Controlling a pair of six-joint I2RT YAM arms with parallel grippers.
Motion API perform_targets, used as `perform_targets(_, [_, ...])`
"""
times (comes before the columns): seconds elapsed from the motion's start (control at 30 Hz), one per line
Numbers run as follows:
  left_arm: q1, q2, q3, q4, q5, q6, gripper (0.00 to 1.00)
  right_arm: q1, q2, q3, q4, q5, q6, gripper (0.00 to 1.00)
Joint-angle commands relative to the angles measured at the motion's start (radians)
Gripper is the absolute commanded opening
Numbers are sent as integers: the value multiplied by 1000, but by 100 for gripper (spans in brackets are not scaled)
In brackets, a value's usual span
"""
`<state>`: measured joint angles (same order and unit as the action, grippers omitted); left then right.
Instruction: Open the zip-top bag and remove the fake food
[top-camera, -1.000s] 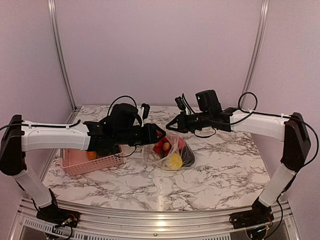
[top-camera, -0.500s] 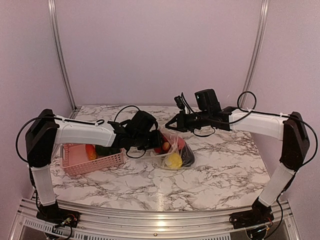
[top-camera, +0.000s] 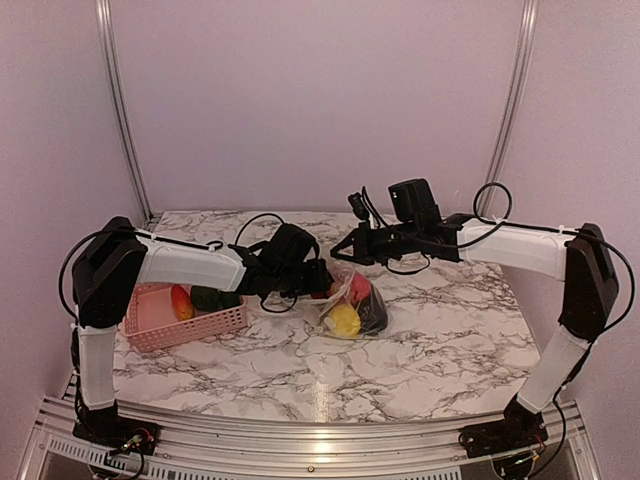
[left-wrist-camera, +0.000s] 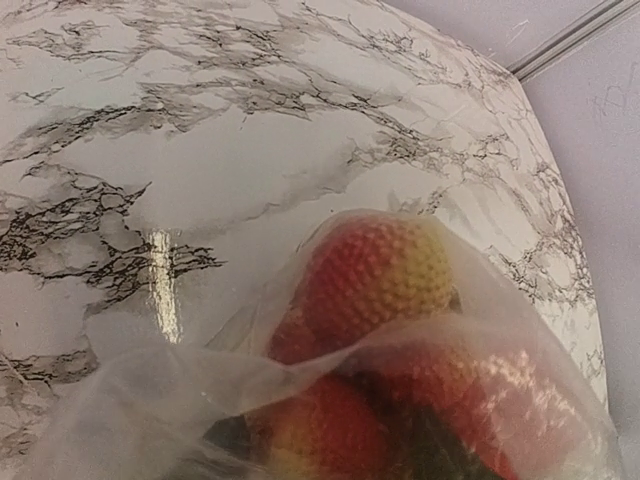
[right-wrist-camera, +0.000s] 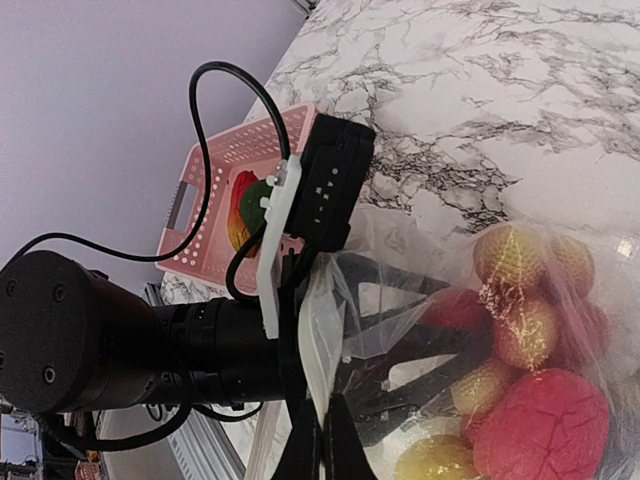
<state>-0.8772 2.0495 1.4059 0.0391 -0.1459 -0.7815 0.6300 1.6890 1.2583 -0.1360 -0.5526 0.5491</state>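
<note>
The zip-top bag (top-camera: 365, 300) lies mid-table, holding fake food: a yellow piece (top-camera: 344, 320), red ones and a dark one. My right gripper (top-camera: 341, 256) is shut on the bag's upper rim (right-wrist-camera: 330, 330) and holds it up; in the right wrist view its fingertips (right-wrist-camera: 323, 410) pinch the plastic. My left gripper (top-camera: 320, 279) is pushed into the bag's mouth. Through the film its black fingers (right-wrist-camera: 440, 372) stand apart, their tips by a red piece (right-wrist-camera: 455, 308). In the left wrist view no fingers show, only film (left-wrist-camera: 150, 400) and red-yellow berries (left-wrist-camera: 375, 275).
A pink perforated basket (top-camera: 150, 325) stands at the left, under my left forearm, with an orange-red piece (top-camera: 181, 300) and a green one (top-camera: 208, 298) in it. Walls and metal posts close in the back and sides.
My left arm has dropped and reached right, sending its gripper from the bag's left side into the mouth. The basket's contents came into view. The right gripper stayed where it was.
</note>
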Motion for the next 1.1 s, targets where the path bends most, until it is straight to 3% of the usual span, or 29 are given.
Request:
perform_targets(0.0, [16, 45, 13, 90, 45, 34, 48, -5, 11, 36, -28, 10, -15, 0])
perform_targets(0.2, [17, -29, -40, 139, 64, 62, 19, -28, 2, 22, -28, 19, -11, 0])
perform_targets(0.43, [7, -184, -146, 159, 121, 148, 4, -62, 0, 15, -6, 36, 10, 0])
perform_targets(0.8, [-51, -348, -226, 153, 195, 332, 0, -105, 5, 19, -1, 49, 19, 0])
perform_targets(1.07, [-54, -400, -137, 134, 114, 312, 0, -96, -6, -28, -18, 41, -30, 0])
